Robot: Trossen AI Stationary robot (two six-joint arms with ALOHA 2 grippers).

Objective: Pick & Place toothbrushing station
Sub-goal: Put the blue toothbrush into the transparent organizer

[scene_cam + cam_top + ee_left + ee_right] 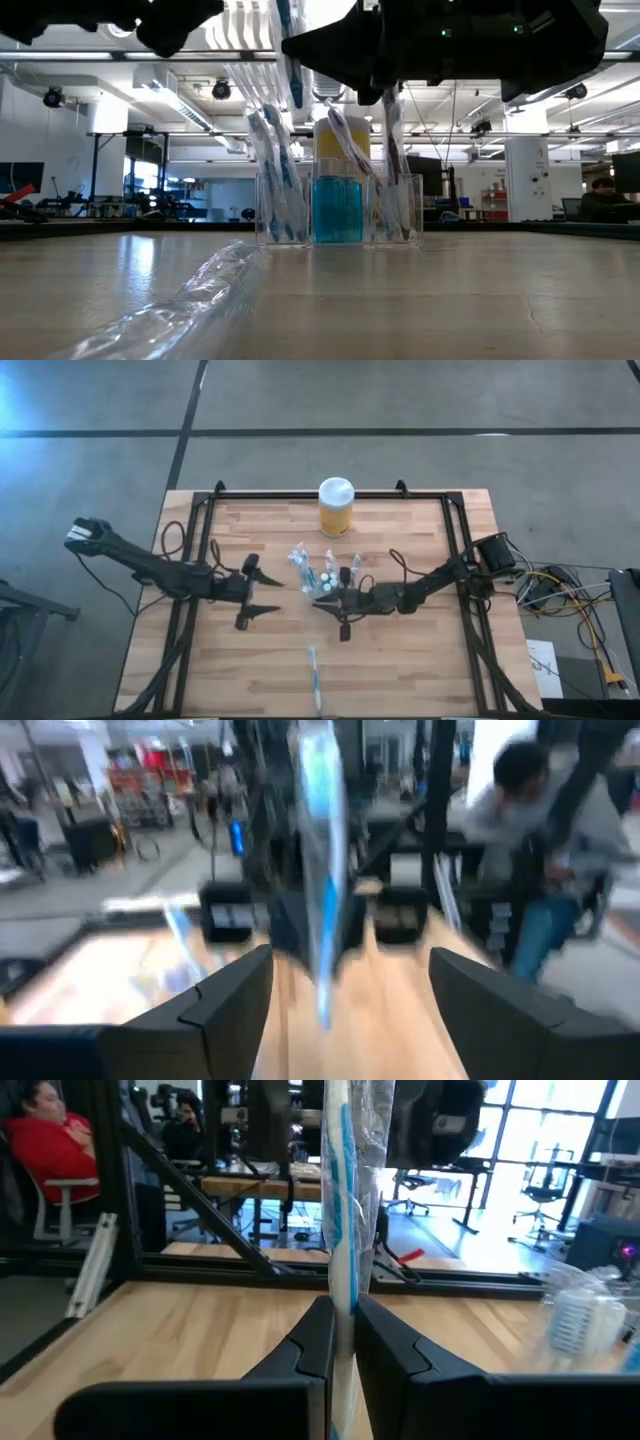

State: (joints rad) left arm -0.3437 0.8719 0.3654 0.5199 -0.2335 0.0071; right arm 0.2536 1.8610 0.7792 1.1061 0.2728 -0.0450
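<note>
The right claw [335, 603] sits near the middle of the wooden bench [420, 660], its fingers [310, 1345] pinched shut on a toothbrush in a clear plastic wrapper [350, 1210], held upright so that, by my reading, it can go down handle-first into a cup. Just beside that claw, toward its eleven o'clock in the overhead view, stands the toothbrushing station, a low see-through plastic holder of joined cups [318, 575]; it rests on the bench slightly toward twelve o'clock of centre. Seen level across the bench, the holder [340, 210] carries wrapped toothbrushes leaning in its outer cups and something blue in the middle one, though whether that is liquid or a bottle cannot be told. Directly at twelve o'clock from the holder, near the far bench edge, is a yellow jar with a white lid [336, 507], apart from the holder and closed. The left claw [262, 598] is at nine o'clock of the holder, clear of it, with its fingers [225, 1000] spread wide and nothing between them; it looks to be moving in to take the toothbrush from the right claw. One more wrapped toothbrush [314, 680] lies flat near the six o'clock edge, probably waiting its turn.
</note>
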